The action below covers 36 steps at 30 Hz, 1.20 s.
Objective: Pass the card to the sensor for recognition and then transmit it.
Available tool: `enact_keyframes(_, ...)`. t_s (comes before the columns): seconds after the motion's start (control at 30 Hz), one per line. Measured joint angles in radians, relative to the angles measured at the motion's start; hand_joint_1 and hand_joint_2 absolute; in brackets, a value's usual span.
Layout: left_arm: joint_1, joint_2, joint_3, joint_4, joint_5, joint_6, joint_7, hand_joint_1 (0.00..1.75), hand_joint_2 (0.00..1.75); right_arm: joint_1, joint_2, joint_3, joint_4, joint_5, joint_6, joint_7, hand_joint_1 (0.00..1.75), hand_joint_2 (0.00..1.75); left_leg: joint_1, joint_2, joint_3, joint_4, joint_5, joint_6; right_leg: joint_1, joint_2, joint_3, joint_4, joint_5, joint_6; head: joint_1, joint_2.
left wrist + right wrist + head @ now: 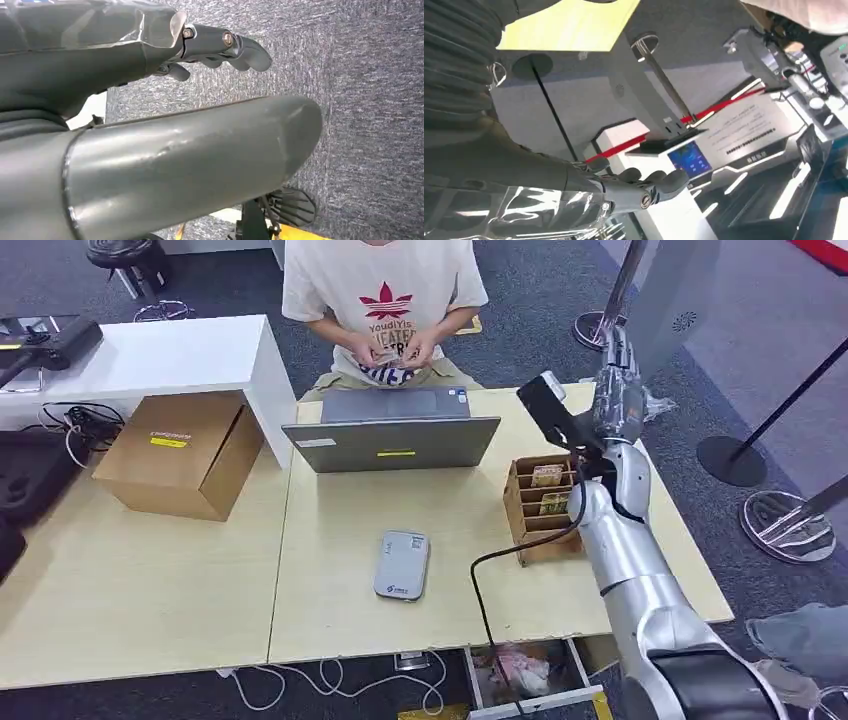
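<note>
A grey card reader [402,565] lies flat on the table, in front of the laptop. Right of it stands a wooden card rack [540,508] with cards [547,476] upright in its slots. My right arm rises over the rack, and my right hand [617,365] is lifted high past the table's far right corner. In the right wrist view this hand [644,189] has its fingers stretched out and holds nothing. My left hand [220,45] hangs over grey carpet, fingers loosely apart and empty.
A person sits behind the grey laptop [392,430], holding something small in both hands [395,350]. A cardboard box [180,452] stands at the table's left. A black cable [480,590] runs off the front edge. Barrier posts [735,455] stand to the right.
</note>
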Motion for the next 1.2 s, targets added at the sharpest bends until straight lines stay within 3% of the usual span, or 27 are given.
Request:
enact_keyframes(0.5, -0.003, 0.003, 0.0, 0.0, -0.007, -0.008, 0.002, 0.0, 0.0, 0.046, 0.005, 0.029, -0.072, -0.103, 0.221, -0.011, 0.0, 1.75, 0.0, 0.0, 0.0, 0.0, 0.0, 0.0, 0.0, 0.0, 0.0, 0.0, 0.0, 0.0, 0.0, 0.0)
enact_keyframes(0.7, -0.004, 0.005, 0.0, 0.0, -0.007, -0.008, 0.003, 0.0, 0.0, 0.051, 0.005, 0.053, -0.093, -0.112, 0.275, 0.018, 0.0, 1.75, 0.0, 0.0, 0.0, 0.0, 0.0, 0.0, 0.0, 0.0, 0.0, 0.0, 0.0, 0.0, 0.0, 0.0)
enact_keyframes(0.93, -0.01, 0.005, 0.0, 0.0, -0.001, -0.014, 0.003, 0.0, 0.0, 0.068, 0.005, 0.09, -0.193, -0.113, 0.35, 0.098, 0.0, 1.75, 0.0, 0.0, 0.0, 0.0, 0.0, 0.0, 0.0, 0.0, 0.0, 0.0, 0.0, 0.0, 0.0, 0.0)
enact_keyframes(1.2, -0.012, 0.004, 0.003, 0.0, 0.002, -0.014, 0.003, 0.0, 0.0, 0.099, -0.005, 0.162, -0.296, 0.041, 0.326, 0.218, 0.0, 1.75, 0.0, 0.0, 0.0, 0.0, 0.0, 0.0, 0.0, 0.0, 0.0, 0.0, 0.0, 0.0, 0.0, 0.0)
